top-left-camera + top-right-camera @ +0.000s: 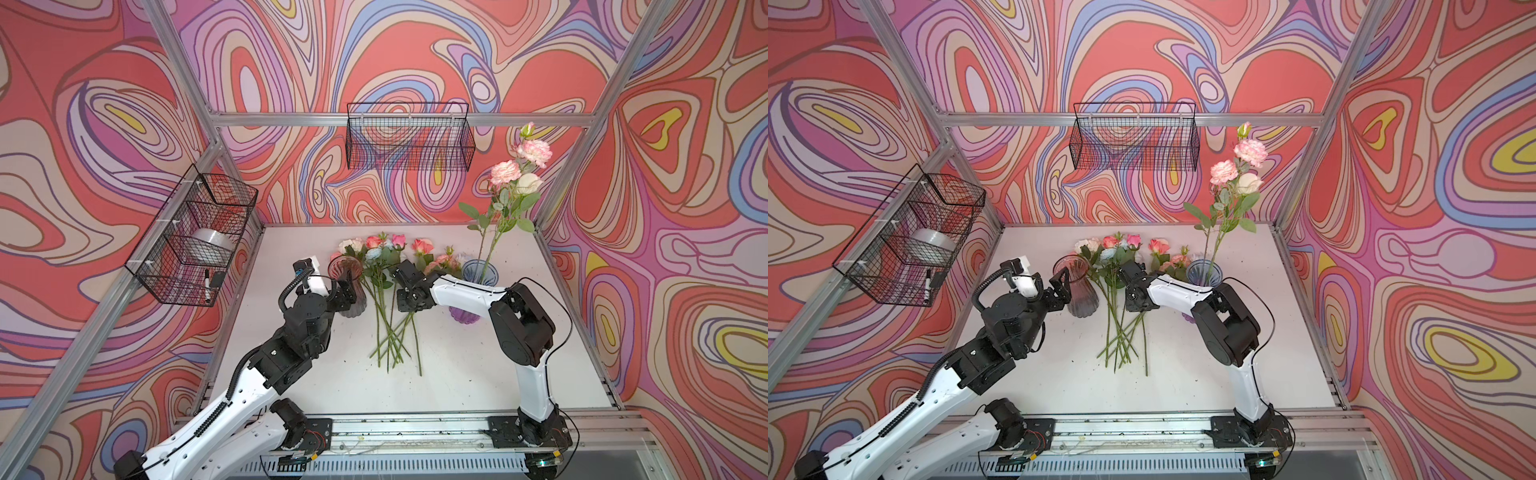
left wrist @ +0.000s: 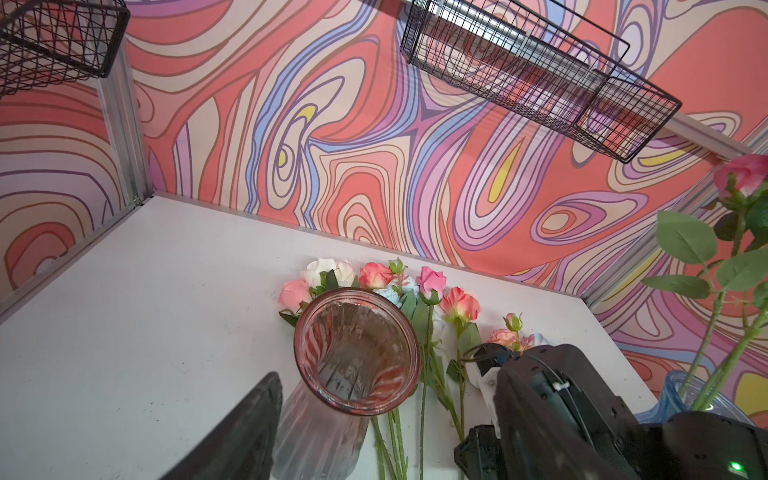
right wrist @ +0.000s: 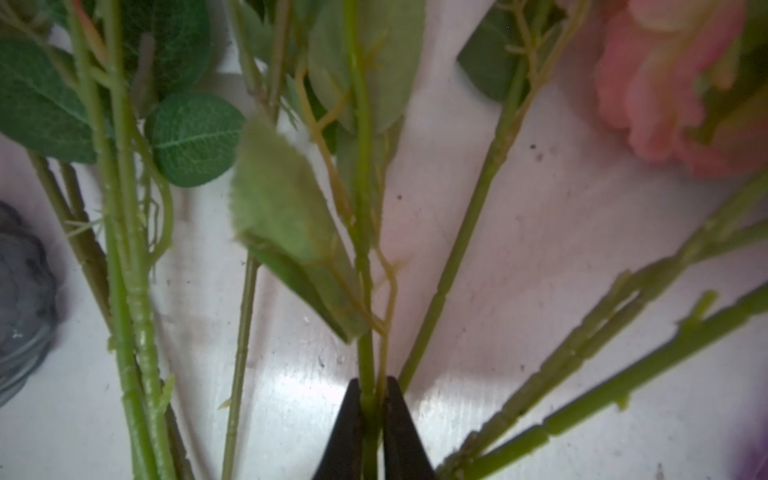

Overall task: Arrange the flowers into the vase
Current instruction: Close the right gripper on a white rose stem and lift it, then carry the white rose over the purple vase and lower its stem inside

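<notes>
Green stem (image 3: 363,249) is sitting clamped in my right gripper (image 3: 368,384), among the flowers (image 1: 374,242) lying mid-frame in a top view. I am planning a slow straight lift, left gripper (image 1: 347,291) standing open-jawed short of the pink vase (image 1: 345,266).

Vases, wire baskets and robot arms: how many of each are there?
Vases: 2, the pink vase and the blue vase.
Wire baskets: 2, the side basket and the back basket.
Robot arms: 2, the left arm and the right arm.
Total: 6.
</notes>
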`<move>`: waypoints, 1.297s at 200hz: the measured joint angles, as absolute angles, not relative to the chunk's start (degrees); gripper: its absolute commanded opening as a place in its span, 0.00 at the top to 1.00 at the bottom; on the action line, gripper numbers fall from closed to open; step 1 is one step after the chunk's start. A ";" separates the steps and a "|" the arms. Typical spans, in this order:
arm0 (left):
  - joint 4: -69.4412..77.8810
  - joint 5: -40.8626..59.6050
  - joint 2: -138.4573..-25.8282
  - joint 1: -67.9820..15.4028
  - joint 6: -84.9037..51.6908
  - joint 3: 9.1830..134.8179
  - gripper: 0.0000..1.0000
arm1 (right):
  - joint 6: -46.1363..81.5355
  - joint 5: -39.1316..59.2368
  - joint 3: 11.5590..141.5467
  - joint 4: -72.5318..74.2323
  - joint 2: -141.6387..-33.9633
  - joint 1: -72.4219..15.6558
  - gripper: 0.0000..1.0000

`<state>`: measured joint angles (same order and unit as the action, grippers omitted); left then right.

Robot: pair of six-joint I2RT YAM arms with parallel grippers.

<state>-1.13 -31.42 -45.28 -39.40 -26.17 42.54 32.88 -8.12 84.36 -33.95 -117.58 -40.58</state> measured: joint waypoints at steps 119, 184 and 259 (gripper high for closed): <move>-1.10 -28.51 -45.89 -39.40 -26.17 42.54 0.19 | 33.50 -12.62 86.67 -35.86 -100.79 -40.58 1.00; -0.54 -24.80 -45.84 -39.40 -26.11 42.52 0.19 | 31.33 -12.64 84.58 -32.53 -93.84 -40.60 1.00; 2.17 -15.07 -45.84 -39.40 -25.69 42.35 0.16 | 29.32 -12.86 87.64 -32.40 -91.29 -43.31 1.00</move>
